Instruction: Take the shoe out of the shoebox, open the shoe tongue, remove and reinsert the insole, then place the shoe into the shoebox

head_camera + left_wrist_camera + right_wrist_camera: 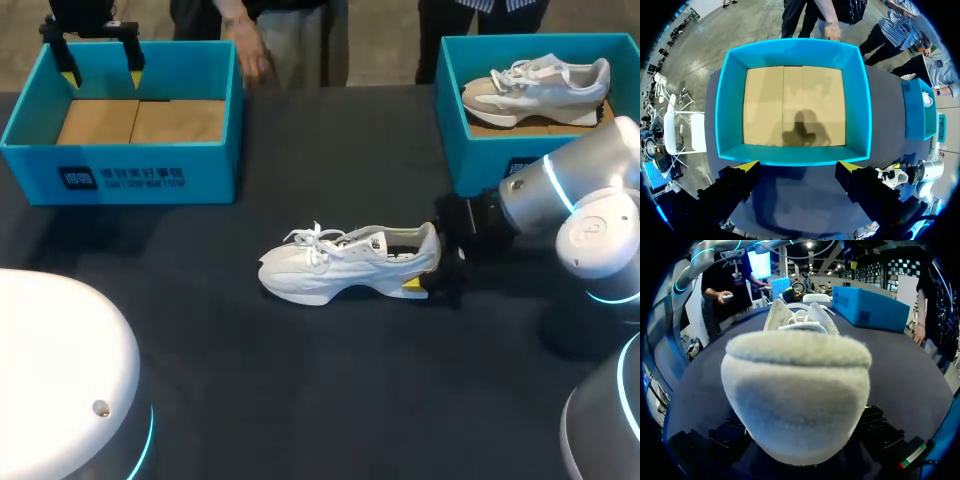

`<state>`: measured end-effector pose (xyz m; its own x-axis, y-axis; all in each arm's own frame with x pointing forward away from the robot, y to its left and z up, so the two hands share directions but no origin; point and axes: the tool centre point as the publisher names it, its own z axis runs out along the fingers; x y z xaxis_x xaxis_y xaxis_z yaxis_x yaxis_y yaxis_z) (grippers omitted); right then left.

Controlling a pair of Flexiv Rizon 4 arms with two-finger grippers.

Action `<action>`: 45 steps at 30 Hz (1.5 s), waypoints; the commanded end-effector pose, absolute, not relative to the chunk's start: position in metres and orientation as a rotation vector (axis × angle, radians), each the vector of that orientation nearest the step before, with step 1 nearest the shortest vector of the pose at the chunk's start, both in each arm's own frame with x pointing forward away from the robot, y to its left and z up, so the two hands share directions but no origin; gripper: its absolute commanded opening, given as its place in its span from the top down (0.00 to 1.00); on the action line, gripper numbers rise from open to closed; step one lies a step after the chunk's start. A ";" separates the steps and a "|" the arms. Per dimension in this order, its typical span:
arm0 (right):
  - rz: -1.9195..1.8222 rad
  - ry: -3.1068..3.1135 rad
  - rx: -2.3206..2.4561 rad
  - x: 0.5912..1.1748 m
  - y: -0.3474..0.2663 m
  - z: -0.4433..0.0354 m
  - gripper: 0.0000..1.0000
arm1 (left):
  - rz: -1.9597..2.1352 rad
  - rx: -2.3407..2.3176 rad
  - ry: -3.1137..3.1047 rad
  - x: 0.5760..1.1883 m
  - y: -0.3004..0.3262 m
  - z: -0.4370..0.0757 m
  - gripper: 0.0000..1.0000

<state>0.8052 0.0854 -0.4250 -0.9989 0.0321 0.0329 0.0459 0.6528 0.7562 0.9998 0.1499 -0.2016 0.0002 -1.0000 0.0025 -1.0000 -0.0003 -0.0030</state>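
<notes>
**Shoe out of the box, insole work not yet showing**

A dark table [300, 400] fills the frame, with a teal box at each upper corner. The left box [120, 178], upper left, is empty down to its cardboard floor. The right box [480, 150], upper right, holds a second shoe [535, 88] lying on its side.

The shoe [345, 262] sits upright on its sole at the centre of the table, toe toward the left of the frame and well apart from both boxes. The right gripper [428, 270] is at its heel, coming in low from the right. The heel fills the right wrist view, and I cannot tell whether the gripper actually clamps it. The left gripper [100, 72] hangs above the near side of the left box, its jaws spread wide and holding nothing.

My reading is that the first step is done, since the shoe is out and standing free. The laces look tied and the tongue seems to lie in place, so opening it probably remains. No insole lies on the table. Pulling it, refitting it and boxing the shoe all appear to be ahead.
</notes>
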 end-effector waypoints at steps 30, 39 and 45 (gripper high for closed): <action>-1.296 -2.844 -0.068 0.807 0.088 -0.426 1.00 | -0.082 -2.198 2.102 0.960 0.098 -0.183 0.00; -1.296 -2.844 -0.068 0.807 0.088 -0.426 1.00 | -0.132 -2.163 2.124 0.923 0.074 -0.172 0.00; -1.296 -2.844 -0.068 0.807 0.088 -0.426 1.00 | -0.165 -2.164 2.153 0.896 0.051 -0.173 0.00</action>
